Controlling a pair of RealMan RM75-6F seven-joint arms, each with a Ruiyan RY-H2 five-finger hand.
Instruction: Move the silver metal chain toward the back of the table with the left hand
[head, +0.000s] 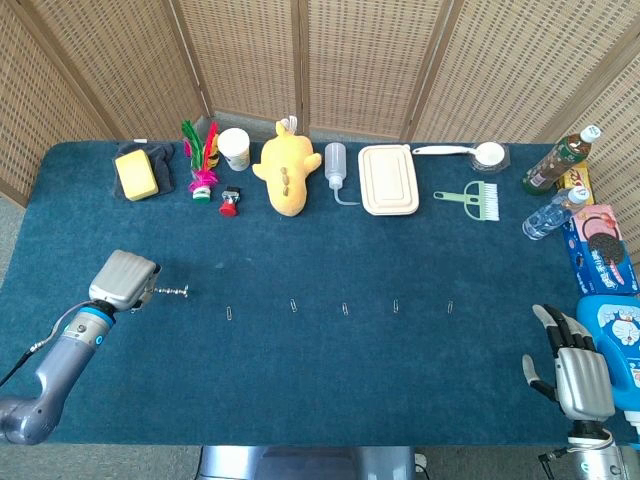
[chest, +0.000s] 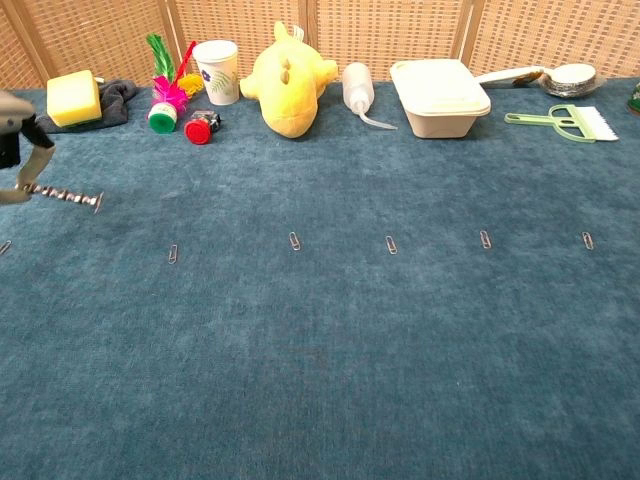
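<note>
Half-cropped in chest view, left hand (chest: 14, 140) fingers (chest: 30, 172) pinch the silver metal chain (chest: 68, 194).

1. A yellow sponge (head: 136, 175) lies on a dark cloth (chest: 113, 98) at the far left.
2. Right of it stand a feathered shuttlecock (head: 202, 160), a paper cup (head: 235, 149) and a small red item (head: 229, 204).
3. A yellow plush toy (head: 285, 170), squeeze bottle (head: 335, 167) and lidded beige box (head: 388, 179) follow.
4. A green brush (head: 472, 199) lies further right.
5. Paper clips (head: 344, 309) line the middle.
</note>
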